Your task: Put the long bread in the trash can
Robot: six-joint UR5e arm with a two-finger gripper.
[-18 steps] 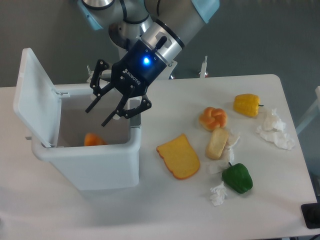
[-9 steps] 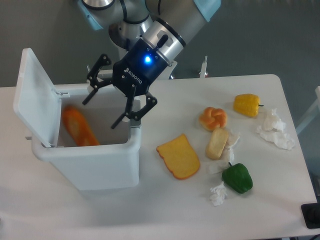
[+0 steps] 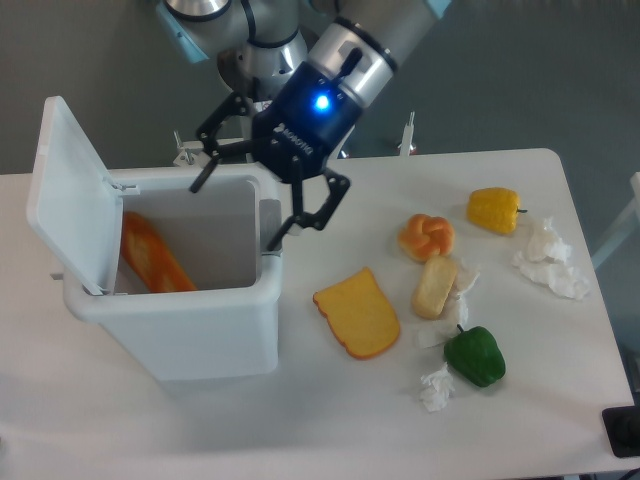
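- Looking from the left: the trash can (image 3: 175, 325) is standing with its lid (image 3: 62, 190) swung up and open, and the long bread (image 3: 153, 255) is now lying inside it, against the left inner wall.
- Comparing with a second ago, when only an orange tip was showing at the bottom, the loaf is now resting in full view and nothing is touching it, so I am judging the placing as done.
- Its long axis is running diagonally, the upper end leaning toward the lid side and the lower end pointing down toward the middle of the bin floor.
- My gripper (image 3: 268, 200) is hanging above the bin's right rim with its fingers spread wide and empty, sitting higher and further right than half a second ago, so I am reading this as my retreat.
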